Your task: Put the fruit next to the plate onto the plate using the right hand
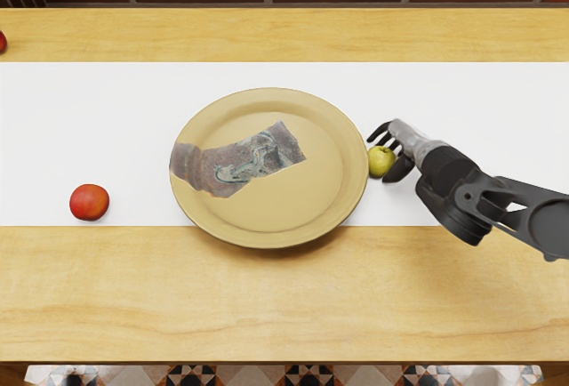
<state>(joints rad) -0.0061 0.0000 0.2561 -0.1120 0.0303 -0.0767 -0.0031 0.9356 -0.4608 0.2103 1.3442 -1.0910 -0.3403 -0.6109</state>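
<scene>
A tan plate (333, 186) with a brown and grey pattern lies at the middle of the white runner. Just off its right rim sits a small yellow-green fruit (380, 162). My right hand (388, 149) comes in from the right edge and reaches the fruit, its dark fingers (381, 132) curled over the fruit's top and right side. The fruit still rests on the runner. Whether the fingers press on it I cannot tell. The left arm does not show.
A red apple (89, 202) lies on the runner far left of the plate. Another red fruit (3, 42) peeks in at the left edge on the wooden table (284, 297). A brick wall runs behind the table.
</scene>
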